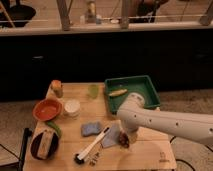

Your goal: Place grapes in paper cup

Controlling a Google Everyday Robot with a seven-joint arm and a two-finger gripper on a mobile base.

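The grapes are a small dark bunch on the wooden table, just under my arm's end. My gripper is at the grapes, near the table's front middle, pointing down. The paper cup is white and stands to the left, next to the orange bowl, well apart from the gripper.
A green tray with a yellowish item sits at the back right. A small green cup, a blue sponge, a white brush, a pale cloth, a dark bowl and a brown jar lie around.
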